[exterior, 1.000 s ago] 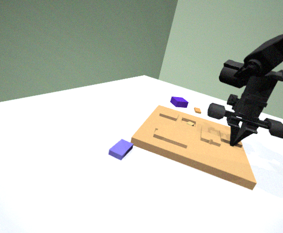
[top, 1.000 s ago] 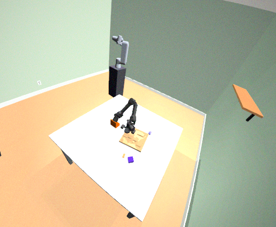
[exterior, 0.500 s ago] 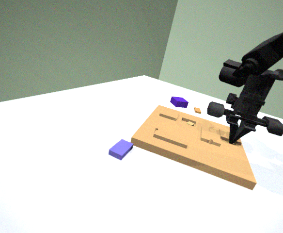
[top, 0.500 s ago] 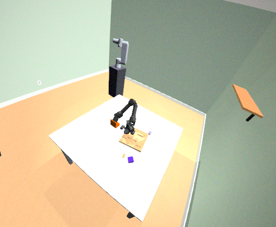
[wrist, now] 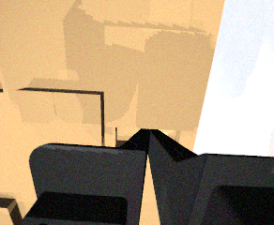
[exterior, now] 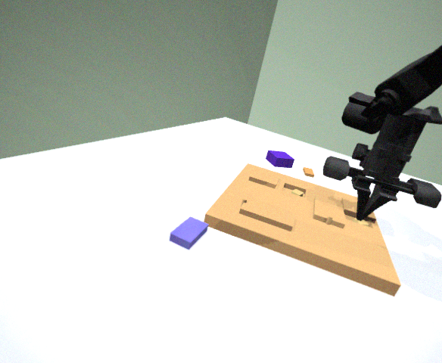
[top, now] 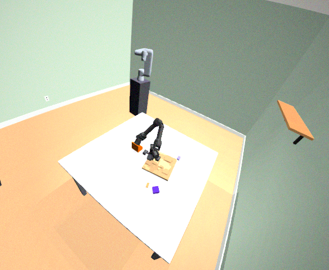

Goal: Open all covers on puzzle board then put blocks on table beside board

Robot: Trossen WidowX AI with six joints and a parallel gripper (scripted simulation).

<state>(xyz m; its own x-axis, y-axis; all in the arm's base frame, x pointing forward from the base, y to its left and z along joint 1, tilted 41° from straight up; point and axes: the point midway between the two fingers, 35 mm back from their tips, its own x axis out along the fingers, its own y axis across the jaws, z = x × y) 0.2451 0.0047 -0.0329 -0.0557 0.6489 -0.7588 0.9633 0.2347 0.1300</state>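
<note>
The tan puzzle board (top: pixel 167 174) (exterior: pixel 311 249) (wrist: pixel 38 42) lies flat on the white table (top: pixel 115 174) (exterior: pixel 96 273) (wrist: pixel 250 94). My gripper (top: pixel 154 157) (exterior: pixel 364 216) (wrist: pixel 148 133) is shut on nothing, and its tips press down at a narrow opening near the board's far right corner, beside a raised cover (exterior: pixel 328 211). A pale block (exterior: pixel 297 192) sits in an open well at the back of the board. A dark purple block (top: pixel 155 189) (exterior: pixel 279 158), a small orange block (top: pixel 147 185) (exterior: pixel 308 171) and a light purple block (top: pixel 178 158) (exterior: pixel 188 231) lie on the table off the board.
An orange box (top: pixel 136 146) sits by the arm's base. A second grey arm (top: pixel 145 62) stands on a dark pedestal (top: pixel 139 95) at the table's far corner. A wall shelf (top: pixel 294 118) hangs at the right.
</note>
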